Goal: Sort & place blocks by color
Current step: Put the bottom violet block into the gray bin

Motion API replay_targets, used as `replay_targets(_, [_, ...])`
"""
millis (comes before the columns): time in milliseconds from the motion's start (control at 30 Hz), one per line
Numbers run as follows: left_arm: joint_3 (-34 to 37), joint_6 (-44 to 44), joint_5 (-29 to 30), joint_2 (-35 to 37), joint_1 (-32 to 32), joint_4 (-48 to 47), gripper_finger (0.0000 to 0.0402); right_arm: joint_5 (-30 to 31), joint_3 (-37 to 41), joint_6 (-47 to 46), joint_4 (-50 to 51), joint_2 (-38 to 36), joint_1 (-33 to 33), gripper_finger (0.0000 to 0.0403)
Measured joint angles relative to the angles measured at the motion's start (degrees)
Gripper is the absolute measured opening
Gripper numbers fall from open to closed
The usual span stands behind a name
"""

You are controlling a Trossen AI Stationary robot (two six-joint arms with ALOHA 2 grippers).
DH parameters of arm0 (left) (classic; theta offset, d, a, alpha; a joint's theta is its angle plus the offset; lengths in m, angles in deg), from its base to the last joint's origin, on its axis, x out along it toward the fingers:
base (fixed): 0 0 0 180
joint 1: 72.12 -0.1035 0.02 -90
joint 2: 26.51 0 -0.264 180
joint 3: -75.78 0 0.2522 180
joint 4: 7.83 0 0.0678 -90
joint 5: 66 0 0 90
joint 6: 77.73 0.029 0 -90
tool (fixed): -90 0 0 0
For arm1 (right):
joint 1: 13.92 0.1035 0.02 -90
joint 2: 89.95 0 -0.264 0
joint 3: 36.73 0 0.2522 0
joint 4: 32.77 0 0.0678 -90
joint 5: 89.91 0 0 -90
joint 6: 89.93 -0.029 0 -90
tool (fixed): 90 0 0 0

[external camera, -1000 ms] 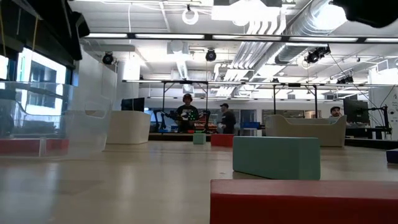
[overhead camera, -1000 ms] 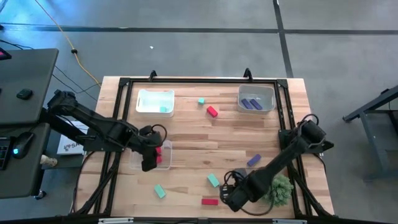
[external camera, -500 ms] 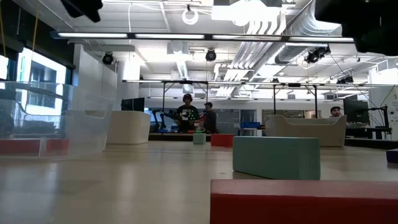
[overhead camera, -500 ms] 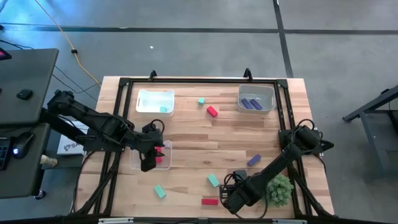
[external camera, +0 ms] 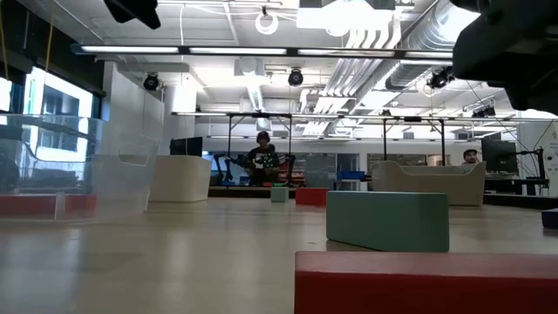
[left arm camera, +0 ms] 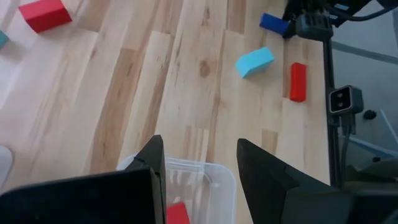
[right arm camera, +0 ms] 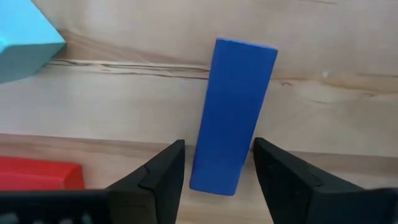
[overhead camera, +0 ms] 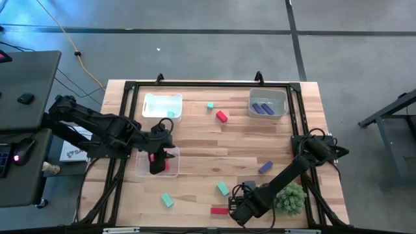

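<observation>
My right gripper (right arm camera: pixel 217 168) is open near the table's near edge, to the left of the plant. Its fingers stand on either side of the near end of a blue block (right arm camera: pixel 233 115) that lies flat on the wood without touching it. A teal block (right arm camera: pixel 25 43) and a red block (right arm camera: pixel 37 173) lie beside it. My left gripper (left arm camera: pixel 199 162) is open and empty above the clear tray (overhead camera: pixel 158 164), which holds red blocks. Loose on the table are a teal block (overhead camera: pixel 210 105), a red block (overhead camera: pixel 221 116), a purple block (overhead camera: pixel 264 168) and a teal block (overhead camera: pixel 167 199).
A white tray (overhead camera: pixel 162 106) at the far left holds a teal block. A grey tray (overhead camera: pixel 267 103) at the far right holds two purple blocks. The spiky green plant (overhead camera: pixel 290 198) sits beside my right arm near the table's near right corner. A black frame rims the table.
My left gripper has risen above the clear tray and shifted slightly toward the table's right. My right gripper has come down lower and moved a little toward the near edge. No block has moved.
</observation>
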Motion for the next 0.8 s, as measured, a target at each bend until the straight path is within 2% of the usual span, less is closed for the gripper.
replay_targets(100, [0.0, 1.0, 0.1, 0.0, -1.3, 0.0, 0.0113, -0.1, 0.0, 0.3, 0.1, 0.0, 0.0, 0.0156])
replay_targets(300, [0.0, 3.1, 0.1, 0.0, -4.4, 0.0, 0.0113, -0.2, -0.1, 1.7, 0.1, 0.0, 0.0, 0.0075])
replay_targets(567, [0.0, 4.4, -0.8, 0.0, -9.3, 0.0, 0.0113, 0.1, -3.4, 6.2, 2.1, 0.6, -0.4, 0.0075])
replay_targets(800, [0.0, 7.2, -5.4, 0.0, -15.4, 0.0, 0.0113, 3.4, -8.3, 10.2, 5.1, 0.5, -3.0, 0.0078])
